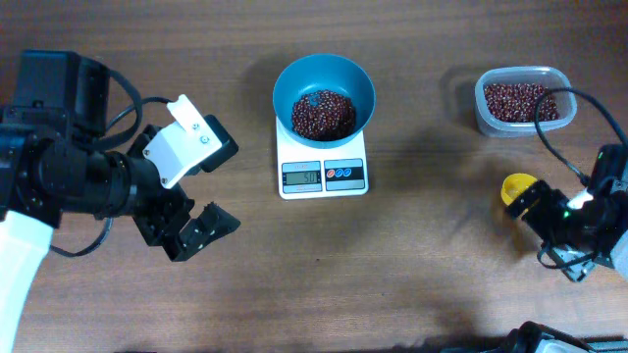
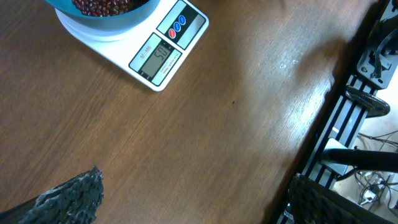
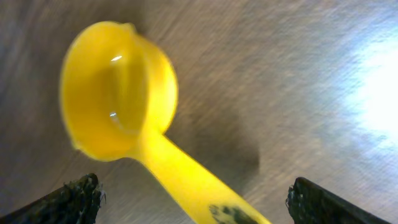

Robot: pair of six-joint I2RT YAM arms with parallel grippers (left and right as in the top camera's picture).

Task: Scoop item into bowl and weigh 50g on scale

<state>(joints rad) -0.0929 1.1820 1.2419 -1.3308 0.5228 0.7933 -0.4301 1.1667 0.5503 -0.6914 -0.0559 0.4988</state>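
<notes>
The right gripper had its fingers wide apart, with the yellow scoop lying loose between them on the smooth brown wooden table. The left gripper was spread wide too, over bare wood. Further off, the beans covered only the bottom of the round blue bowl on the white square scale. The clear tub stood well apart.

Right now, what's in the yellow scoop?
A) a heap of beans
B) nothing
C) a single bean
B: the right wrist view looks straight into the scoop, and its cup is bare yellow plastic.
</notes>
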